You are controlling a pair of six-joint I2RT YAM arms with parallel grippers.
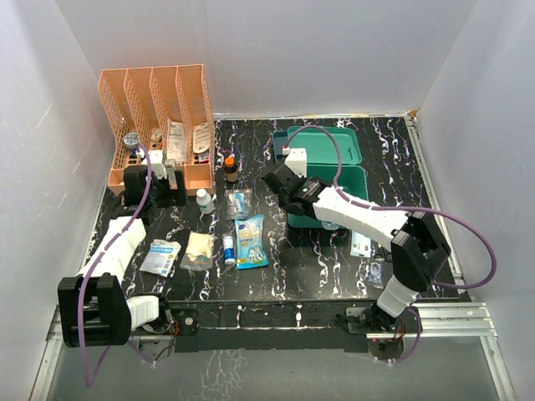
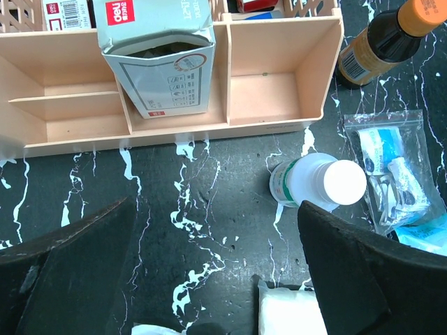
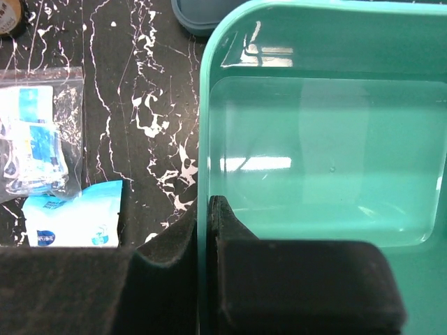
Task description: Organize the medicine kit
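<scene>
The teal-green medicine kit [image 1: 351, 177] stands open at the right middle of the table, its lid [image 1: 330, 144] lying back behind it. A darker teal insert [image 1: 278, 144] shows at the lid's left edge. My right gripper [image 1: 288, 199] is shut on the kit's left wall; in the right wrist view [image 3: 207, 216] one finger is inside and one outside that wall [image 3: 207, 139]. The kit's inside [image 3: 321, 160] looks bare. My left gripper [image 1: 163, 188] is open and empty above the table in front of the orange rack, as the left wrist view [image 2: 216, 209] also shows.
The orange slotted rack [image 1: 163, 117] holds boxes and packets. Loose on the table: white bottle [image 1: 204, 200], brown bottle with orange cap [image 1: 230, 168], clear zip bag [image 1: 239, 203], blue packet [image 1: 250, 241], white pad [image 1: 199, 251], small tube [image 1: 228, 248], pouch [image 1: 160, 257], packets [image 1: 362, 244] at right.
</scene>
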